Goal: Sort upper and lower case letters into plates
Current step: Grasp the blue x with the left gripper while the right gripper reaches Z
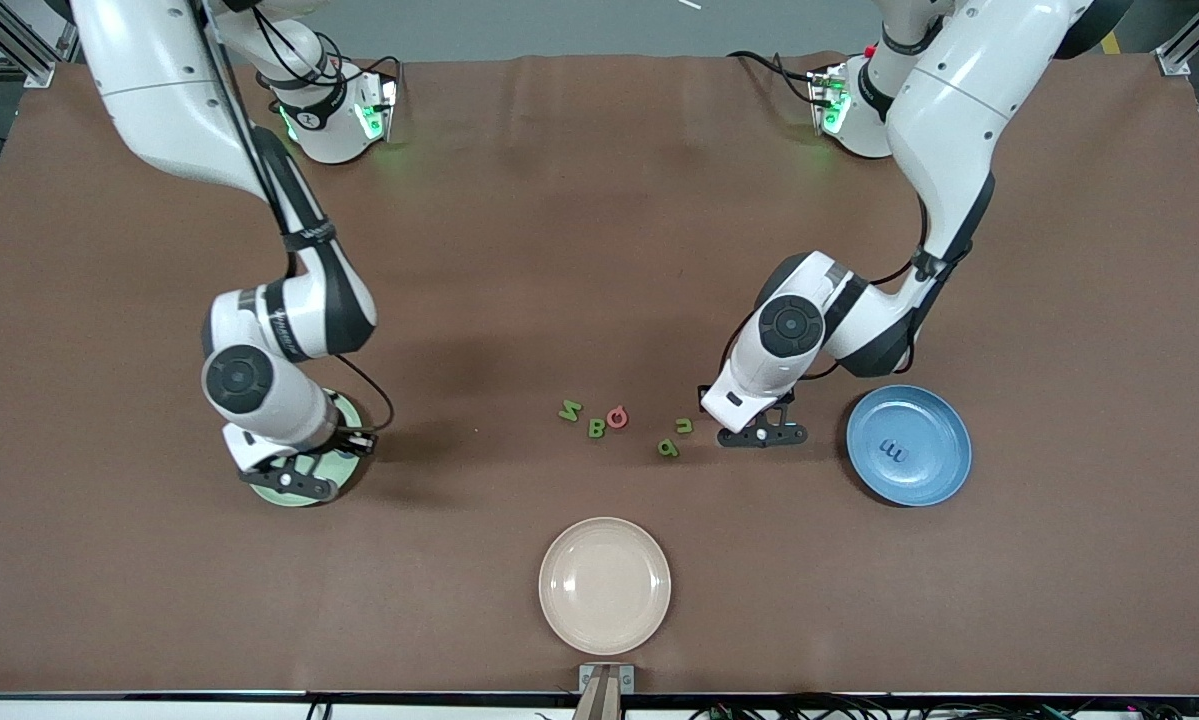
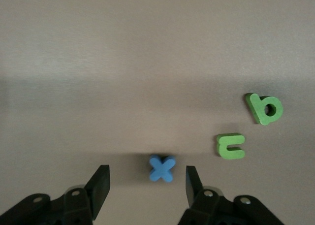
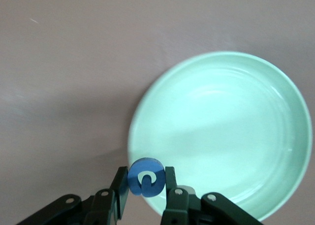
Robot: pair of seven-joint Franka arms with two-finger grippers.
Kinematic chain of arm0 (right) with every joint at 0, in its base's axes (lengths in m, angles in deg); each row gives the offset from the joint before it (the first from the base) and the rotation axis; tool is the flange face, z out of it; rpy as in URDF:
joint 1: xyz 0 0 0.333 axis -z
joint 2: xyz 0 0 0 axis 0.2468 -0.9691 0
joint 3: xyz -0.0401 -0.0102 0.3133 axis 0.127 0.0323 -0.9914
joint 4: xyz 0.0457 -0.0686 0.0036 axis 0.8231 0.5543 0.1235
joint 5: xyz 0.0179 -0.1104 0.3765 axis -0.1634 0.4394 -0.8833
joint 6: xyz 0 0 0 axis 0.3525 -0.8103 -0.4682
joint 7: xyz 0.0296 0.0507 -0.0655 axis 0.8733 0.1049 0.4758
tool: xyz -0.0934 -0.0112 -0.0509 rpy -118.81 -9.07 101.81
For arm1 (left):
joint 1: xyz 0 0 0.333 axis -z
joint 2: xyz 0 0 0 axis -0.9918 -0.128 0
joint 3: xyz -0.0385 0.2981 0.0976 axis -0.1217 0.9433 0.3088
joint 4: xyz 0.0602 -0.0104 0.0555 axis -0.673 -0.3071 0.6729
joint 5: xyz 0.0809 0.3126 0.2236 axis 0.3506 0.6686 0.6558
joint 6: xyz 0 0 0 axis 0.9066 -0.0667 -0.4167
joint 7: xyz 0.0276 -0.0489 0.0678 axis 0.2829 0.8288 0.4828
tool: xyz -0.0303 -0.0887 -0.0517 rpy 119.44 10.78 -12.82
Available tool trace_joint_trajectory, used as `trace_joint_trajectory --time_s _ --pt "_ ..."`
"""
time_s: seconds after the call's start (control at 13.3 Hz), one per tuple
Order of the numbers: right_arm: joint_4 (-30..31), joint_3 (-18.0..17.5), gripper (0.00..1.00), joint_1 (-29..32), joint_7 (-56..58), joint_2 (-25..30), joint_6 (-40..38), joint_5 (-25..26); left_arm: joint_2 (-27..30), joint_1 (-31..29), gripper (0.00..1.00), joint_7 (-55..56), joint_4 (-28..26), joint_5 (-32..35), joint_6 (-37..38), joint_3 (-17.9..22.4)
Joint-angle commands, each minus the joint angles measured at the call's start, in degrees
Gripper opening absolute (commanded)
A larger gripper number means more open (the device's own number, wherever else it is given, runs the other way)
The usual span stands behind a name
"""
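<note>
My right gripper is shut on a round blue letter and hangs over the rim of the mint green plate. In the front view that gripper covers most of the mint plate. My left gripper is low over the table, open, with a small blue x between its fingers and touching neither. The x is hidden under the left gripper in the front view. The blue plate, beside the left gripper, holds a blue letter m.
Green n and green b lie close to the left gripper. A green N, green B and red Q sit mid-table. A cream-beige plate lies nearer the front camera.
</note>
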Motion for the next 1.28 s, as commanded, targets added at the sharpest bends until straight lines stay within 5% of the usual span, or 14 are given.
trace_joint_trajectory --time_s 0.0,0.23,0.3,0.38,0.45,0.75,1.05,1.2 --pt "9.0 -1.4 0.0 2.2 3.5 4.1 5.2 -2.1 -1.1 1.3 0.67 0.1 0.7 2.4 -1.2 0.2" --pt "11.9 -1.4 0.01 3.1 3.7 3.8 9.0 -2.1 -2.2 1.3 0.57 0.1 0.6 2.7 -3.0 0.2" --pt "11.9 -1.4 0.12 3.2 4.0 3.8 8.9 -2.1 -2.8 1.3 0.57 0.1 0.6 2.7 -3.9 0.3" --pt "11.9 -1.4 0.42 3.5 4.4 3.9 8.8 -2.1 -2.9 1.3 0.56 0.1 0.6 2.7 -4.5 0.3" --pt "11.8 -1.4 0.99 3.6 4.4 3.8 8.7 -2.1 -3.3 1.3 0.56 0.1 0.6 2.7 -4.5 0.4" --pt "5.7 -1.4 1.0 1.0 0.9 3.9 1.6 -2.3 -3.3 1.3 0.49 0.7 0.3 2.7 -4.5 0.5" --pt "-1.5 -1.4 1.0 -10.0 -19.8 1.4 -1.8 -2.4 -3.0 1.0 0.1 3.0 -1.0 2.5 -3.1 0.5" --pt "-6.1 -1.4 1.0 -15.6 -29.5 -3.5 -1.0 -2.3 -2.0 -0.1 0.01 3.0 -0.7 2.6 -1.7 0.5"
